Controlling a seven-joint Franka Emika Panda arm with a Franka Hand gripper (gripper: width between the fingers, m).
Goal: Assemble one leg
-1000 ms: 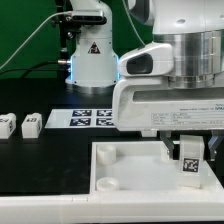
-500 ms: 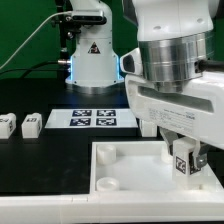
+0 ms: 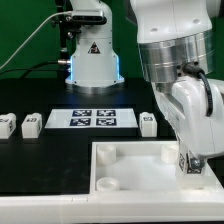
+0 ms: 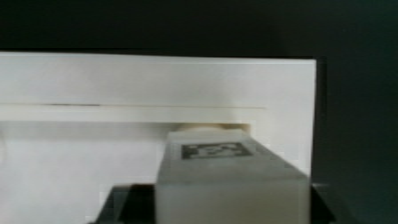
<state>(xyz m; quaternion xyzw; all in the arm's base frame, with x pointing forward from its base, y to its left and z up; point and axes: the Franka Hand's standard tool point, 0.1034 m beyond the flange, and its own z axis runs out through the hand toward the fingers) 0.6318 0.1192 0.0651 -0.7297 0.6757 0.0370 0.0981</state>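
The fingers (image 3: 189, 162) sit low at the right edge of the exterior view, over the near right corner of the large white tray-like piece (image 3: 130, 170), and they appear clamped on the leg (image 4: 222, 175); in the exterior view the arm's bulk hides most of that post, so the grip is judged mainly from the wrist view, where the leg with its black-and-white tag fills the lower middle of the frame between two dark finger shapes. Its far end meets the raised inner wall of the tray piece near a corner, though whether it sits in a hole or only rests against the plastic cannot be told. On the black counter (image 3: 40, 150), three spare legs lie apart from the work: two at the left edge (image 3: 31, 124), one at right of centre (image 3: 148, 124), with the marker board (image 3: 92, 119) between them. The likely trouble from here is misalignment: if the post is tilted or off the corner hole, pressing or turning it could jam it, skew it, or push the tray piece across the counter. A loose grip could also let the leg slip round in the fingers instead of seating, and releasing early might leave it leaning or toppled.
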